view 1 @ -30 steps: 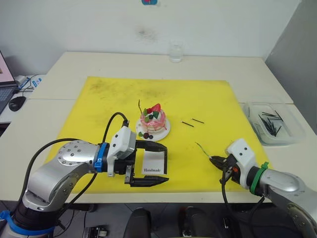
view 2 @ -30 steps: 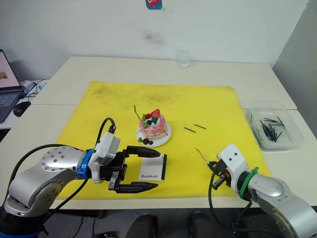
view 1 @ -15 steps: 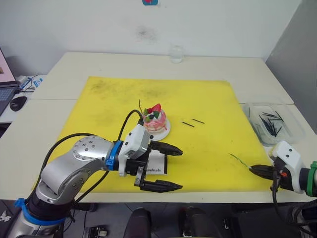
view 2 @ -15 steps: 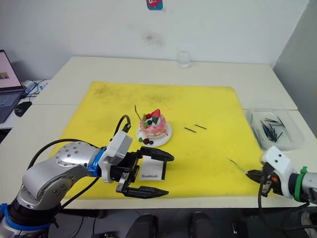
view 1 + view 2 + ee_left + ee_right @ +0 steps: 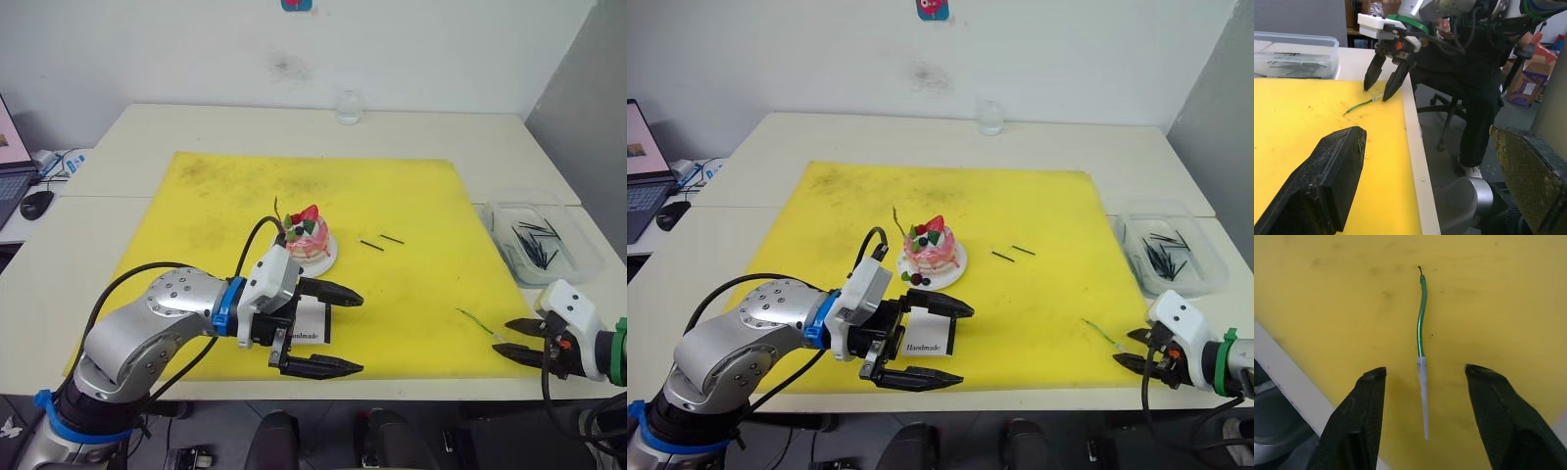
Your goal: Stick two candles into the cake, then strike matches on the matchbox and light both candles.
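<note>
I take the cake (image 5: 307, 245) as my landmark; it sits on its white plate near the middle of the yellow mat (image 5: 411, 196). A thin taper stands tilted in its top on the left side; I think this is the pinkish candle (image 5: 277, 211), though it is too fine to be sure of the colour.

My left gripper (image 5: 331, 330) hovers just in front of the cake, toward my side, with its two black fingers spread wide. The matchbox (image 5: 306, 321) lies flat on the mat between them, the word "Handmade" facing me; I cannot tell whether either finger touches it.

The green candle (image 5: 1421, 316) lies loose on the mat, well to the right of the cake and nearer the front edge. In the right wrist view its white base points back toward the gripper and its wick end points away. My right gripper (image 5: 521, 340) sits at the mat's front right corner, fingers parted, with the candle's base just ahead of the gap and touching neither finger.

Two matches (image 5: 381, 241) lie on the mat just right of the cake. Farther right, off the mat, a clear tray (image 5: 580, 250) holds more dark sticks.
</note>
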Robot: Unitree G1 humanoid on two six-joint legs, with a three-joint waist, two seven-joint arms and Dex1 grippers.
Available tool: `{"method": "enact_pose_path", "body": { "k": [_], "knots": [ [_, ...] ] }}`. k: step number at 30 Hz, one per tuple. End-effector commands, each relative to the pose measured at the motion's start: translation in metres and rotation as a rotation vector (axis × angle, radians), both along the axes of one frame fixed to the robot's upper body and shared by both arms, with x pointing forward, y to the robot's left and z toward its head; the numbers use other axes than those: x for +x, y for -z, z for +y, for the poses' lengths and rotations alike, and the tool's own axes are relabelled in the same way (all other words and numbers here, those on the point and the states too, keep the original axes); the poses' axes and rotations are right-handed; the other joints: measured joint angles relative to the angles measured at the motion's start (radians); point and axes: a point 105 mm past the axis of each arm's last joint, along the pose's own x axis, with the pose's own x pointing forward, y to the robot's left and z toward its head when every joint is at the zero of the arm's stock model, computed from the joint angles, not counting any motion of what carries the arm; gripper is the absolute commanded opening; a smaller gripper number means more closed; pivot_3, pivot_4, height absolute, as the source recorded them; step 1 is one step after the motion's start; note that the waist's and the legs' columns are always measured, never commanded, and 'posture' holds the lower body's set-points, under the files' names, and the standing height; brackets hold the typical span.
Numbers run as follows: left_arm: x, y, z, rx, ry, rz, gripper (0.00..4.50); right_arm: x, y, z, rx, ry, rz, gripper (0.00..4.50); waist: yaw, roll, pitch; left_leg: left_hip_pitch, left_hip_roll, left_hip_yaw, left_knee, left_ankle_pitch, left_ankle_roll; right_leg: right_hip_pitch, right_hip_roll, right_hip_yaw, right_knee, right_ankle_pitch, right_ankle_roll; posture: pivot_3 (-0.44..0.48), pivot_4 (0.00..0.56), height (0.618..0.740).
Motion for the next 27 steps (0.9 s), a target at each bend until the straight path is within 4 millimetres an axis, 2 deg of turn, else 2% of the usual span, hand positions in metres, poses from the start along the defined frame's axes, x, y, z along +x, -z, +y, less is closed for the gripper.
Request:
{"method": "enact_pose_path", "body": {
  "k": [1,4,8,20,27],
  "knots": [
    [-0.002,-0.004,-0.002,-0.002,-0.003,-0.051,4.50,0.004,-0.027,0.005,-0.020,-0.037,-0.034,2.43,0.000,0.000,0.000,0.000,0.000,0.000,0.000,0.000,0.000,0.000,0.000,0.000,0.000,0.000,0.000,0.000,0.150,0.740],
    [-0.004,-0.002,-0.002,0.014,-0.002,-0.079,4.50,0.004,-0.036,0.006,-0.074,-0.043,0.012,2.43,0.001,0.001,0.000,0.000,0.000,0.000,0.000,0.000,0.000,0.000,0.000,0.000,0.000,0.000,0.000,0.000,0.150,0.740],
    [-0.010,0.000,-0.005,0.023,0.026,-0.106,4.50,0.001,-0.037,0.008,-0.157,-0.039,0.131,2.43,0.001,0.001,0.000,0.000,0.000,0.000,0.000,0.000,0.000,0.000,0.000,0.000,-0.001,0.000,0.000,0.000,0.150,0.740],
    [-0.020,0.004,-0.014,0.017,0.086,-0.150,4.50,0.015,-0.007,0.018,-0.258,-0.098,0.235,2.43,0.001,0.001,0.000,0.000,0.000,0.000,0.000,0.000,0.000,0.000,0.000,0.000,-0.001,0.000,0.000,0.000,0.150,0.740],
    [-0.021,0.007,-0.015,0.011,0.077,-0.155,4.50,0.018,-0.001,0.021,-0.263,-0.109,0.244,2.43,0.001,0.001,0.000,0.000,0.000,0.000,0.000,0.000,0.000,0.000,0.000,0.001,-0.001,0.000,0.000,0.000,0.150,0.740]
  ]
}}
